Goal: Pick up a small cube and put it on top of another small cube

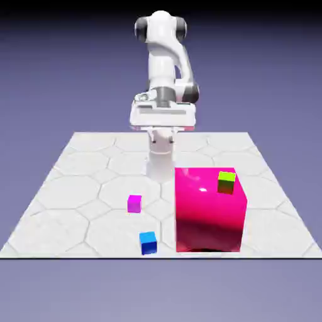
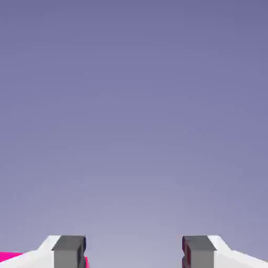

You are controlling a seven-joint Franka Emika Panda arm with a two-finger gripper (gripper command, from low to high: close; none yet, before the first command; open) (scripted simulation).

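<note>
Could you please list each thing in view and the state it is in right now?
Gripper: jaws open, nothing between them.
Green-yellow cube: seen against the pink cube's top; whether it rests on it, I cannot tell.
Pink cube: huge, glossy, resting on the table.
Magenta cube: alone on the table.
Blue cube: alone on the table, near its front edge.

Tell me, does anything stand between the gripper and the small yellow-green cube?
Probably not: nothing shows between the open gripper and the small yellow-green cube, which shows against the upper part of the huge glossy pink cube.
</note>
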